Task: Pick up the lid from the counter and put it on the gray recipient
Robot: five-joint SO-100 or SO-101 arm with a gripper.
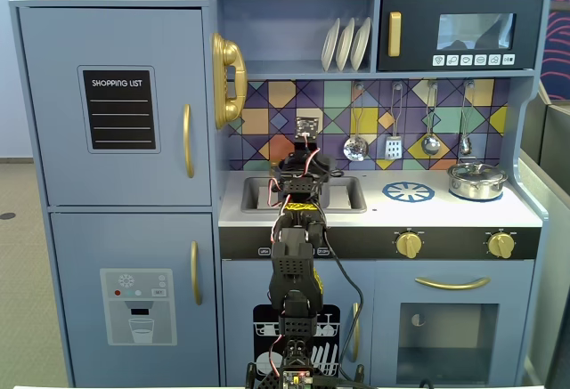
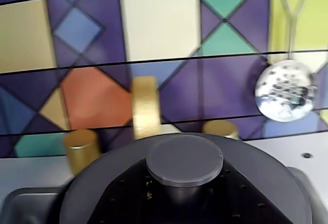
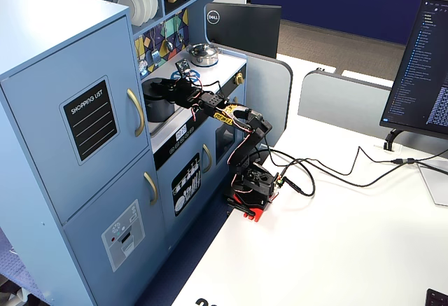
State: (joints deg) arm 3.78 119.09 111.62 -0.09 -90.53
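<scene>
the lid (image 2: 184, 158), a flat dark-gray disc with a small round knob, fills the lower half of the wrist view, held level in front of the colored tile backsplash (image 2: 154, 24). in that view the black gripper (image 2: 179, 198) closes around the knob's stem from below (its fingertips mostly hidden under the knob's top). in a fixed view the gripper (image 1: 301, 168) and lid sit over the sink recess (image 1: 258, 195) in the counter (image 1: 383, 211), with the arm (image 1: 294, 273) rising in front of the toy kitchen. in another fixed view the gray recipient (image 3: 158, 104) stands in the sink area under the lid (image 3: 162, 86); whether the two touch cannot be told. beyond the sink, further along the counter, are the printed burner ring (image 1: 409, 192) and a shiny steel pot (image 1: 476, 180). gold faucet knobs (image 2: 81, 148) and a spout (image 2: 145, 107) show just behind the lid.
</scene>
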